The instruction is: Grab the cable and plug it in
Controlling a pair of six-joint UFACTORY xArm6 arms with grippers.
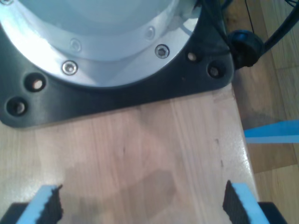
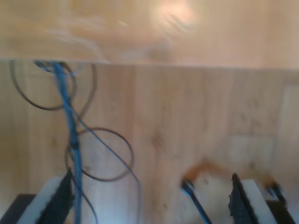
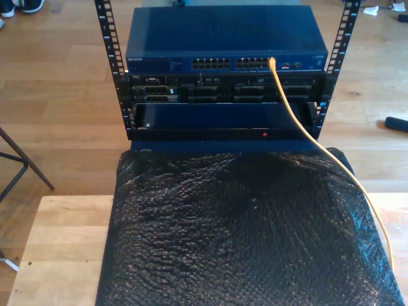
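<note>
Yellow cable (image 3: 299,121) seemingly plugged in, away from grippers

Cable (image 3: 299,121) plugged in switch (image 3: 223,38) atop rack (image 3: 220,102), behind bubble wrap (image 3: 248,236).

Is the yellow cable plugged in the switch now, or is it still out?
Plugged in: the cable ends in a port on the switch front, toward the exterior view's right.

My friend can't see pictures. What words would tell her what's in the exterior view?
A yellow cable is plugged into a port at the right end of a dark blue network switch in a rack. From there it trails down over black bubble wrap covering a wooden table.
</note>
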